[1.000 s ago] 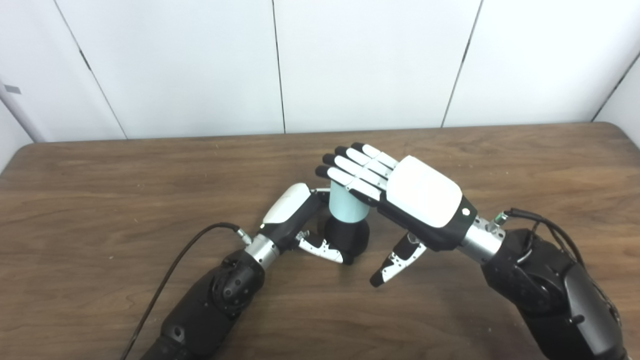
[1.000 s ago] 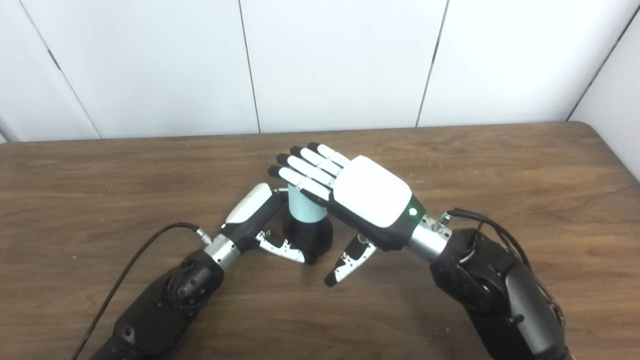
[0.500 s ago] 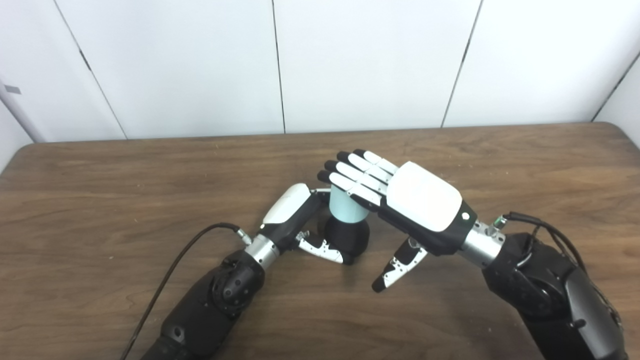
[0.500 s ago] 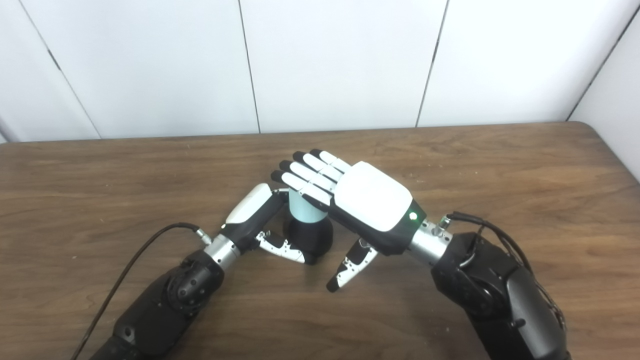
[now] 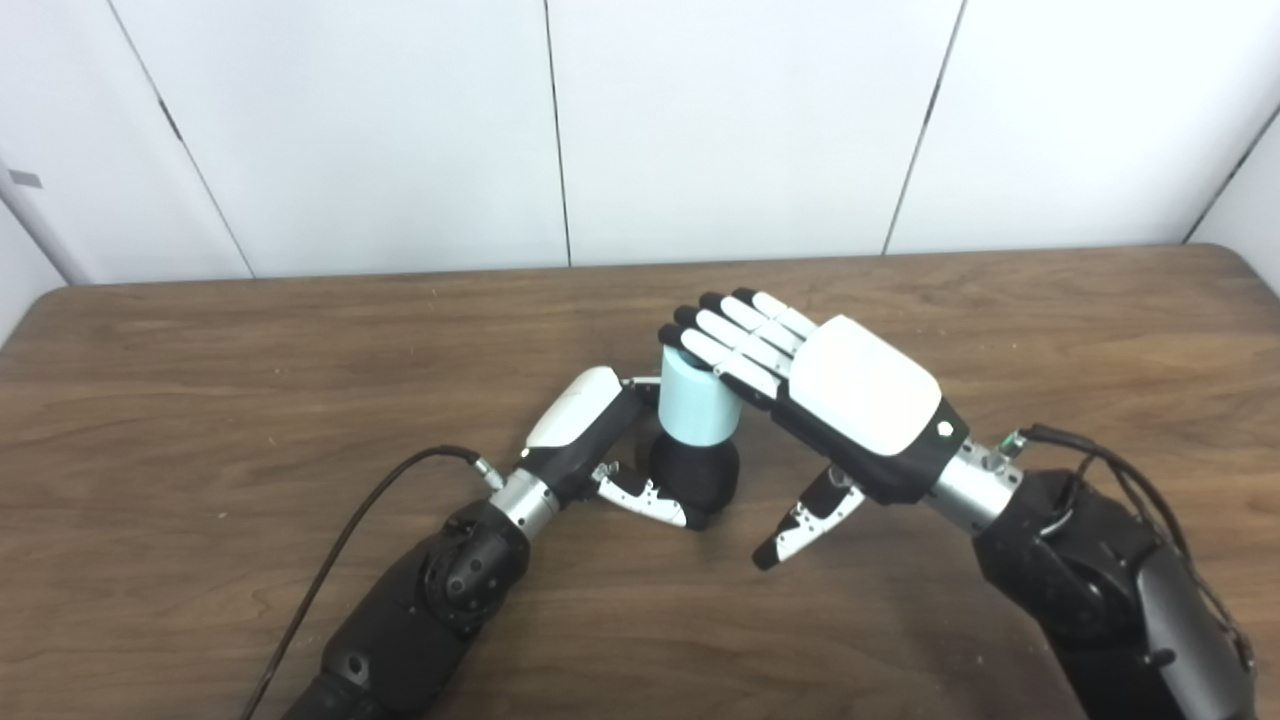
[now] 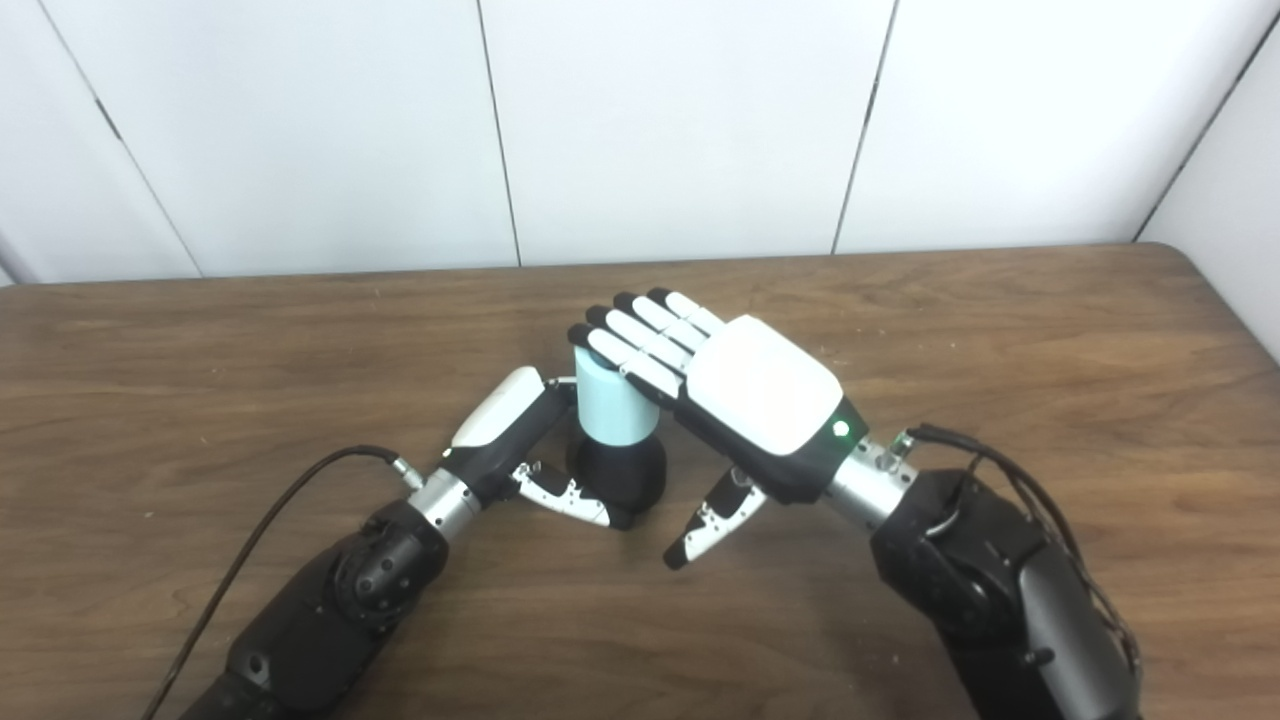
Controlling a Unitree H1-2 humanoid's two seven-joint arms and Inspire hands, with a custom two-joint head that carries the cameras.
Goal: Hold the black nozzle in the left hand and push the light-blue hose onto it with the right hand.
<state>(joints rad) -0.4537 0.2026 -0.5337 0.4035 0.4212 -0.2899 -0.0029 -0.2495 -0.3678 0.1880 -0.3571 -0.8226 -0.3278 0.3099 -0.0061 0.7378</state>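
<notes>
The black nozzle [image 5: 694, 477] is standing on the wooden counter [image 5: 200, 380] near the middle, and the light-blue hose [image 5: 697, 397] is sitting upright on top of it, so the long axis of the pair is running straight up from the counter. That vertical line is what the coming push turns on, in my judgement: any pressing has to be going straight down along it, not across.

The left robot hand [image 5: 600, 440] is reaching in from the near left and is clamping the nozzle low down, thumb lying across its near side and the other fingers hidden behind it. The right robot hand [image 5: 810, 385] is coming in from the near right with its fingers [image 5: 722, 335] stretched out flat and together, holding nothing, thumb hanging apart below. Those fingers are lying across the hose's top; whether they are touching it I cannot tell from either view. The palm is sitting to the right of the hose rather than over it.

Of the two, the right robot hand is the one nearer the hose's top, while the left is bracing the base. How far the hose is already seated on the nozzle is not showing.
</notes>
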